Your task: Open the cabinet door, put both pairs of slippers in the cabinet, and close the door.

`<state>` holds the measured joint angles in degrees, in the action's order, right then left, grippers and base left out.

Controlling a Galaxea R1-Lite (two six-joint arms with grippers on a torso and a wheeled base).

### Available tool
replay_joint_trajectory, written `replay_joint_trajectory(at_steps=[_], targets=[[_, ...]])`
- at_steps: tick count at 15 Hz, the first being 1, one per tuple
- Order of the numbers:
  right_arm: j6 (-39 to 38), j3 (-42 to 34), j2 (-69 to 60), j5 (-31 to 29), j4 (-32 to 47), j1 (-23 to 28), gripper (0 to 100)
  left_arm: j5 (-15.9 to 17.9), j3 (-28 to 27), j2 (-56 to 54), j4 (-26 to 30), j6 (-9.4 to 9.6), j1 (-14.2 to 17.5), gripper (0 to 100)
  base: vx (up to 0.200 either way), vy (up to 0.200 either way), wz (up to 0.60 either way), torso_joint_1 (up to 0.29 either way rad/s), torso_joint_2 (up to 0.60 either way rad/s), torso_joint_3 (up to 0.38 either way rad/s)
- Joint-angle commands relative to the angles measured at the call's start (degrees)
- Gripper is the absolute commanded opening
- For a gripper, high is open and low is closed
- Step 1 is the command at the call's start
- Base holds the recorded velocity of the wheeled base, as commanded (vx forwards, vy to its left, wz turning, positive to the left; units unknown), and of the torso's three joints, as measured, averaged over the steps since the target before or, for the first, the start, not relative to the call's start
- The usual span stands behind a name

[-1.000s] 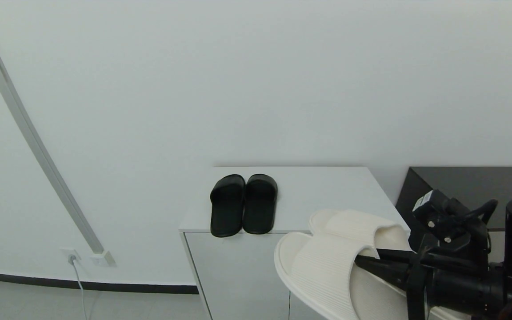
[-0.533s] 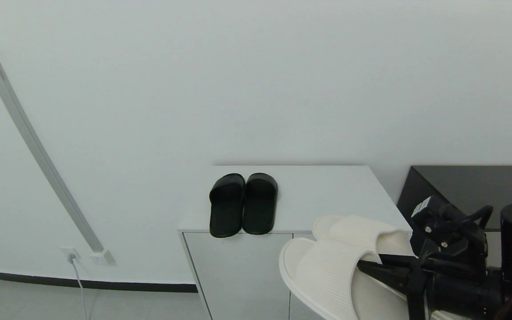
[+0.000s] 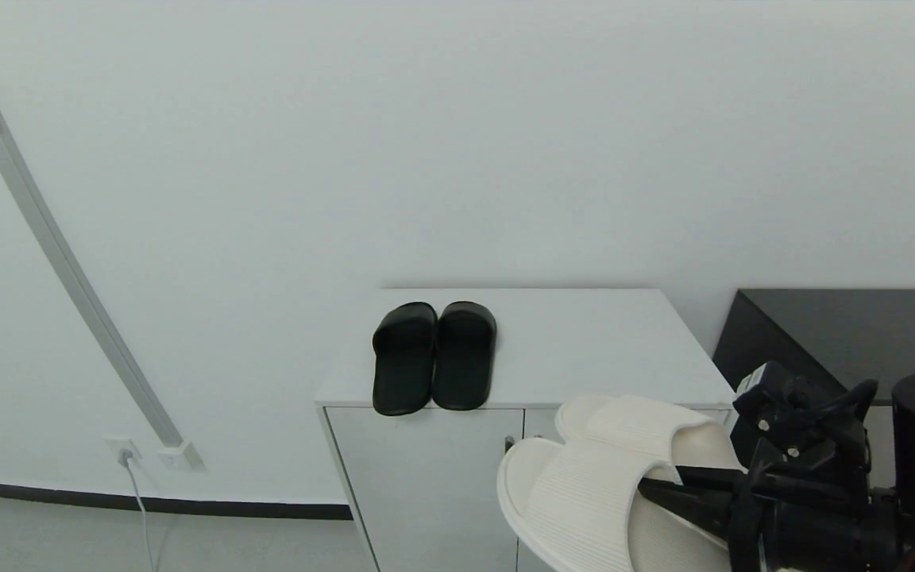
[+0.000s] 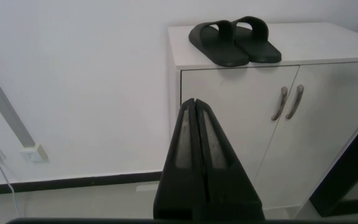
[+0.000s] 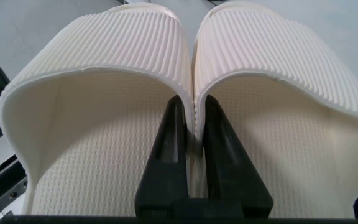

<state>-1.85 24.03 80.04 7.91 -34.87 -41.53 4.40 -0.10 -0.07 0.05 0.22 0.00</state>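
Low at the right of the head view: right arm lying level, right claw (image 3: 652, 479) pinching the white slippers (image 3: 577, 485) by their inner strap edges, toes toward the left of the frame. In the left wrist view: left claw (image 4: 195, 106) pressed together, facing the shut cabinet doors (image 4: 229, 106) with two handles (image 4: 289, 102). Black slippers (image 3: 434, 357) side by side at the front edge of the cabinet (image 3: 584, 349) top, up and left of the right claw, well apart

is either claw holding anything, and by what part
The right claw is shut on the pair of cream ribbed fabric slippers, pinching their touching inner strap edges together. The left claw is shut and empty.
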Motion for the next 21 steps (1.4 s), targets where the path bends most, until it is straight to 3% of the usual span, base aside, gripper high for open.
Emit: replay_joint_trajectory(at_steps=[1, 5, 6, 21], targets=[[0.0, -0.1, -0.1, -0.1, 0.0, 0.0, 0, 0.0, 0.0, 0.1, 0.0, 0.04, 0.0, 0, 0.000, 0.000, 0.00, -0.149, 0.36, 0.198], [0.1, -0.4, -0.1, -0.1, 0.0, 0.0, 0, 0.1, 0.0, 0.1, 0.0, 0.04, 0.0, 0, 0.000, 0.000, 0.00, -0.163, 0.37, 0.212], [0.1, -0.5, -0.1, -0.1, 0.0, 0.0, 0, 0.1, 0.0, 0.1, 0.0, 0.04, 0.0, 100, 0.000, 0.000, 0.00, -0.183, 0.41, 0.232], [1.6, -1.4, -0.2, -0.1, 0.0, -0.4, 0, 0.0, 0.0, 0.1, 0.0, 0.04, 0.0, 100, 0.000, 0.000, 0.00, -0.206, 0.52, 0.314]])
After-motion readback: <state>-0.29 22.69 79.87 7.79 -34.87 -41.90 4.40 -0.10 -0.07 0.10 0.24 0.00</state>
